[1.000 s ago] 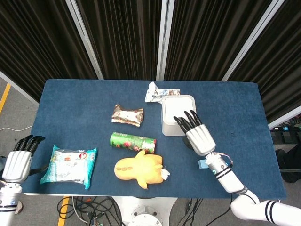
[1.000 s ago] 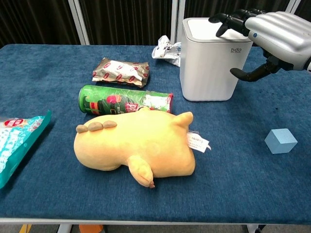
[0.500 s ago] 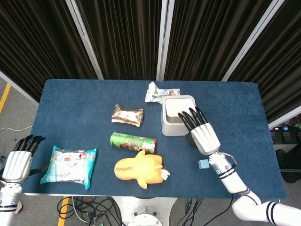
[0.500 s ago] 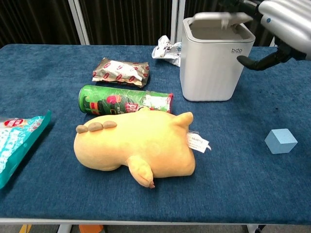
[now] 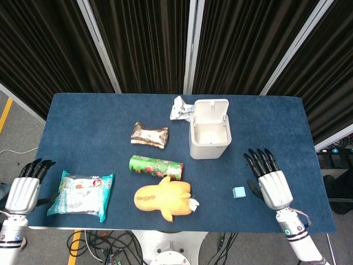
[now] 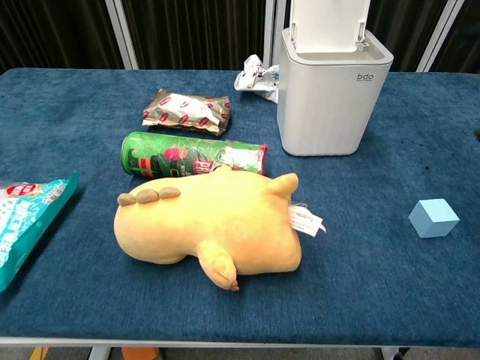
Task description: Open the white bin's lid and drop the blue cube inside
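The white bin (image 5: 209,142) (image 6: 332,101) stands at the table's middle right with its lid (image 5: 211,110) (image 6: 328,24) swung up and back, the inside showing. The blue cube (image 5: 239,192) (image 6: 433,218) lies on the cloth in front and to the right of the bin. My right hand (image 5: 271,181) hovers flat and open just right of the cube, fingers apart, holding nothing; the chest view does not show it. My left hand (image 5: 26,189) hangs open off the table's left edge.
A yellow plush toy (image 5: 163,197) (image 6: 212,224), a green can (image 5: 155,166) (image 6: 193,157), a brown snack packet (image 5: 149,134) (image 6: 187,111) and a teal bag (image 5: 81,194) (image 6: 26,217) lie left of the bin. A crumpled wrapper (image 5: 182,109) (image 6: 257,76) sits behind it.
My right hand left the top of the bin and drew back to the front right, beside the cube. The lid has swung from closed to fully upright.
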Controlling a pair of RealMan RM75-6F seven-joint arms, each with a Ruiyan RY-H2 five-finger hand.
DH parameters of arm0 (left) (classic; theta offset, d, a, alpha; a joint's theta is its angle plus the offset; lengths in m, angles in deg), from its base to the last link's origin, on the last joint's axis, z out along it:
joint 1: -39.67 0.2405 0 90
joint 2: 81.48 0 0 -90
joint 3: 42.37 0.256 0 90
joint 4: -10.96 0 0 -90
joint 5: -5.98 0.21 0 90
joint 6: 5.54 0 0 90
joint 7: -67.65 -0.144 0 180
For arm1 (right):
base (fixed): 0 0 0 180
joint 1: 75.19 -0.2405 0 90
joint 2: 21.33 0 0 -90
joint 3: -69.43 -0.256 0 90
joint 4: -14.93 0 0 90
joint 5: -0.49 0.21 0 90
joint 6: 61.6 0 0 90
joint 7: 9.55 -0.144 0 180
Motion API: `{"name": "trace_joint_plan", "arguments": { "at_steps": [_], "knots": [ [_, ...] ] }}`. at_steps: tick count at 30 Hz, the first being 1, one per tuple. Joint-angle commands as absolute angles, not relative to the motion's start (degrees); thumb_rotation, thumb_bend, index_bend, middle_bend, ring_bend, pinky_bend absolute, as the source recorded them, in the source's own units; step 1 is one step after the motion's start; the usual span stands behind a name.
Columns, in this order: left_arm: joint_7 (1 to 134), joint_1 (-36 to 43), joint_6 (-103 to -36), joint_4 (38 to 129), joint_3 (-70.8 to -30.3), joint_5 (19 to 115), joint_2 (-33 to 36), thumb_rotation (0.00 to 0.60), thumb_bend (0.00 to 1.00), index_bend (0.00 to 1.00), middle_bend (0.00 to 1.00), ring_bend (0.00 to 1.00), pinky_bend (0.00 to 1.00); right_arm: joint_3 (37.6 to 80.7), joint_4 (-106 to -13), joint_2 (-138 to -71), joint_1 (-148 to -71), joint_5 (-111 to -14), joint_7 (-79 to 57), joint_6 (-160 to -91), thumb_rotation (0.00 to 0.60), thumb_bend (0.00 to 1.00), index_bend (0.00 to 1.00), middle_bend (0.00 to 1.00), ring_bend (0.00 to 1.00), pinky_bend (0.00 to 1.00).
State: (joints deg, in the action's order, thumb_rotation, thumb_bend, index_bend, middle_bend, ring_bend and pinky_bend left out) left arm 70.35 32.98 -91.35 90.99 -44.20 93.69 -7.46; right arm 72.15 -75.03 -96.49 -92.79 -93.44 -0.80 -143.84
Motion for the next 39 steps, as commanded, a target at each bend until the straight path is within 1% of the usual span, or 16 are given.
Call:
{"name": "trace_joint_plan", "arguments": {
  "at_steps": [1, 5, 13, 18, 24, 28, 34, 39],
  "knots": [
    [70.49, 33.04, -91.32, 90.78, -44.14, 93.65, -7.21, 0.600, 0.04, 0.18, 0.17, 0.09, 0.16, 74.84, -75.51, -95.08, -90.37, -91.88, -2.59, -142.15, 0.600, 0.24, 0.00, 0.15, 0.00, 0.00],
    [70.74, 33.10, -91.25, 90.35, -44.00, 93.69, -6.80, 0.600, 0.04, 0.18, 0.17, 0.09, 0.16, 75.91, -75.51, -94.53, -89.48, -90.64, -3.04, -140.10, 0.600, 0.24, 0.00, 0.20, 0.00, 0.00],
    [71.15, 33.39, -91.52, 89.93, -43.97, 93.58, -6.84, 0.600, 0.04, 0.18, 0.17, 0.09, 0.17, 76.05, -76.02, -94.93, -91.02, -87.26, -0.37, -131.98, 0.600, 0.24, 0.00, 0.27, 0.00, 0.00],
    [71.41, 33.45, -91.38, 89.59, -43.91, 93.51, -6.72, 0.600, 0.04, 0.19, 0.16, 0.09, 0.16, 75.31, -75.55, -96.48, -91.58, -85.39, 3.03, -129.38, 0.600, 0.25, 0.01, 0.26, 0.00, 0.00],
    [72.03, 33.37, -91.22, 89.19, -43.89, 93.60, -6.67, 0.600, 0.04, 0.19, 0.17, 0.09, 0.17, 74.10, -74.07, -98.52, -92.31, -85.62, 3.19, -128.61, 0.600, 0.26, 0.04, 0.27, 0.00, 0.00],
    [72.21, 33.44, -91.21, 89.04, -43.82, 93.61, -6.66, 0.600, 0.04, 0.19, 0.17, 0.09, 0.17, 73.58, -73.51, -99.46, -93.06, -85.82, 3.09, -127.59, 0.600, 0.27, 0.09, 0.28, 0.00, 0.00],
    [72.64, 33.48, -91.19, 88.70, -43.85, 93.55, -6.58, 0.600, 0.04, 0.19, 0.17, 0.09, 0.17, 73.25, -73.14, -100.39, -93.83, -85.39, 3.99, -125.96, 0.600, 0.27, 0.22, 0.34, 0.02, 0.00],
    [72.90, 33.48, -91.18, 88.41, -43.81, 93.64, -6.48, 0.600, 0.04, 0.19, 0.17, 0.09, 0.16, 72.85, -72.33, -101.26, -93.59, -85.70, 4.10, -126.93, 0.600, 0.28, 0.35, 0.42, 0.06, 0.00]
  ]
}}
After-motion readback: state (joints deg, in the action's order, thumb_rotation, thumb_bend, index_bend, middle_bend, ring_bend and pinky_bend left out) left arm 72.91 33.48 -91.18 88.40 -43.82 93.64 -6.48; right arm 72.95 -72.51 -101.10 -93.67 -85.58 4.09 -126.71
